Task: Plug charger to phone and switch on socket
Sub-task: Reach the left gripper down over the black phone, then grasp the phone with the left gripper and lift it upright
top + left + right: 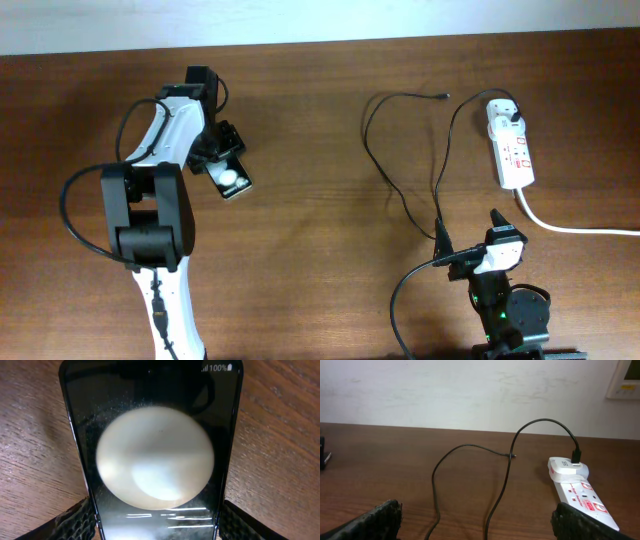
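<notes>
The phone lies flat on the brown table at the left, its glossy screen showing a big round white disc. My left gripper straddles it, and both pads rest against the phone's long edges. The charger cable loops over the table's right half. Its small connector tip lies free, and its white plug head sits in the socket. My right gripper stands open and raised behind the cable, with two strands running between its fingers. The socket lies to its right.
The socket's thick white cord runs off the right edge of the table. A pale wall stands behind the table's far edge. The right arm's own black cable curves near its base.
</notes>
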